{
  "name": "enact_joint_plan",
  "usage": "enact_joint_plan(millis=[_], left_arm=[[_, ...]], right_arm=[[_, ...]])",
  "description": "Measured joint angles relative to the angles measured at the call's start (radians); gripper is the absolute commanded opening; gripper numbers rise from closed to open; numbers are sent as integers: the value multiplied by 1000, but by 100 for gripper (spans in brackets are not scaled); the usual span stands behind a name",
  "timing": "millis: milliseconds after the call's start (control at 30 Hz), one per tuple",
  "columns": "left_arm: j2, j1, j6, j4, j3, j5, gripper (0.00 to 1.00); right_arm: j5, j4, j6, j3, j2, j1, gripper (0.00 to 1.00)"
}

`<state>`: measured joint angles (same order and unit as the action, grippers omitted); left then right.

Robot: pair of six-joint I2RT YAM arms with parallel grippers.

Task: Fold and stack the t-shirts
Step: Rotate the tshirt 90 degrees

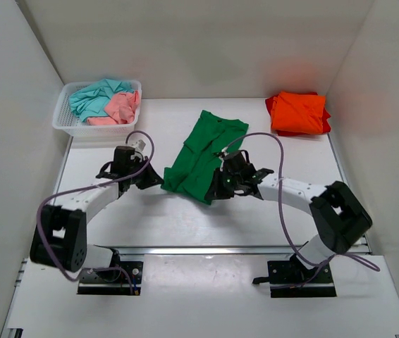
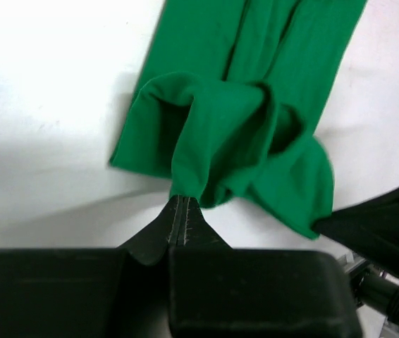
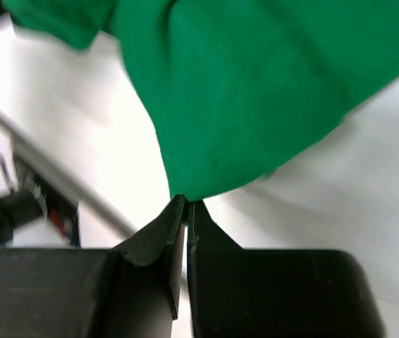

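On table (image 1: 115, 211), green t-shirt (image 1: 203, 151) pinched by L end effector (image 2: 183, 205) & R end effector (image 3: 187, 202), collar hidden

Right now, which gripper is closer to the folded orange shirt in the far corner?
The right one. The right gripper pinches the green shirt at mid-table, with the orange shirt beyond it to its right. The left gripper pinches the green shirt's other edge, farther away.
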<state>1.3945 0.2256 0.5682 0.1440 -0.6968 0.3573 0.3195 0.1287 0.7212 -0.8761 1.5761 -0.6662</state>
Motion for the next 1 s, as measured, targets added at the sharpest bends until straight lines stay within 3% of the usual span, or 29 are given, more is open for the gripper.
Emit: enact_joint_plan(millis=[167, 367, 700, 733, 767, 800, 900, 1000], left_arm=[[-159, -20, -43, 102, 36, 0, 0], [-241, -7, -51, 183, 133, 2, 0], [-470, 6, -6, 327, 217, 1, 0], [-504, 8, 3, 340, 220, 2, 1], [-537, 11, 12, 350, 222, 3, 11], [-579, 15, 23, 360, 228, 3, 19], [-679, 20, 51, 392, 244, 14, 26], [-742, 23, 77, 424, 264, 38, 26]], right_arm=[[35, 30, 10, 59, -98, -108, 0], [56, 29, 63, 155, -144, -233, 0], [84, 15, 127, 301, -225, -302, 0], [93, 14, 125, 301, -229, -303, 0], [102, 14, 122, 301, -233, -303, 0], [111, 14, 118, 301, -238, -303, 5], [127, 26, 105, 300, -248, -304, 18], [126, 52, 95, 300, -273, -309, 26]])
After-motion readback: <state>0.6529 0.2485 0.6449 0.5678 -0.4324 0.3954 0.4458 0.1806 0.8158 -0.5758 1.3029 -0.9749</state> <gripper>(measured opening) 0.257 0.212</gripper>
